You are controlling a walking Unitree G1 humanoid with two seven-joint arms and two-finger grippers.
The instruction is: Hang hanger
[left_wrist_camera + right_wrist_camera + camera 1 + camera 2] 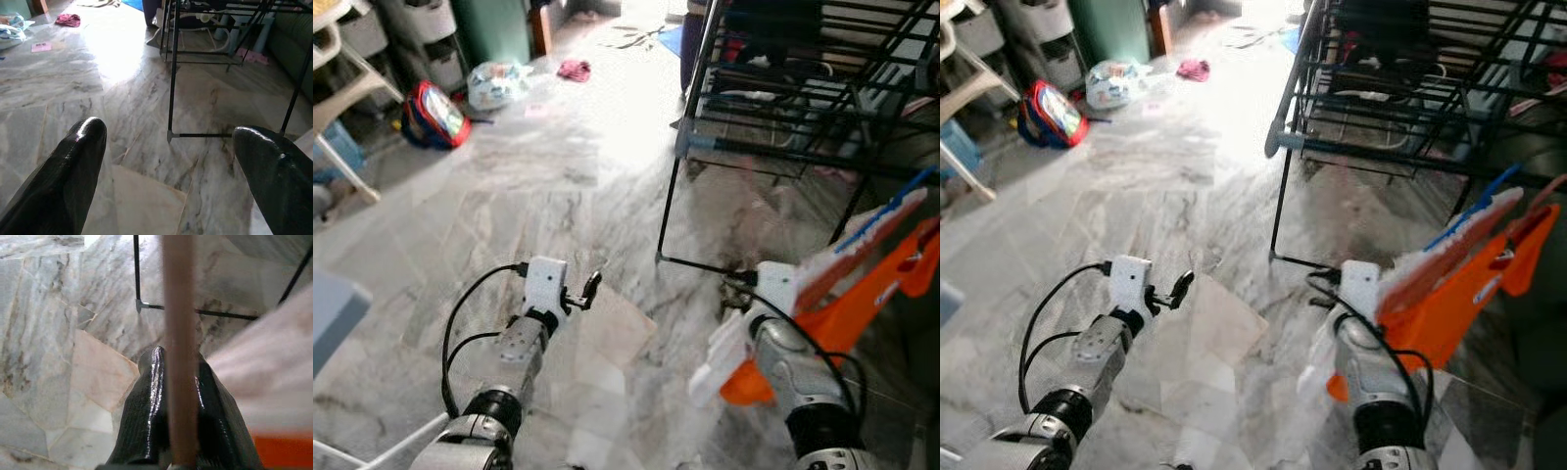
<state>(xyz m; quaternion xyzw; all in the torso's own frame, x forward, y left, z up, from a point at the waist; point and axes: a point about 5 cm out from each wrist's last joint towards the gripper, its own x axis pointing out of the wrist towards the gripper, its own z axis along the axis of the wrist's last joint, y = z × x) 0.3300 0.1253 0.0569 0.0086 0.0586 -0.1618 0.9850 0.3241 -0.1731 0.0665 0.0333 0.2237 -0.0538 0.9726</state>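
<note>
Closest to us, our right tool (178,431) is pinched shut on the thin stem of a hanger (862,245), its two black fingers (142,416) pressed against the rod on either side. An orange garment (1449,304) with a paler piece and a blue strip along the top is beside our right arm above the marble floor (558,196). Our left tool (168,161) is spread wide and holds nothing, hovering over the floor tiles.

We judge the load light, but the hanger itself looks stiff and thin, so it could twist or slip in a narrow pinch. Holding near the neck, as we do, seems the sensible place, leaving the hook free.

Just ahead to the right stands the black drying rack (783,88), its lower crossbar near the floor and its upper rails well apart from the hanger. Farther off lie a red bag (435,113) and a pink cloth (574,70). We can read no brand or writing anywhere.
</note>
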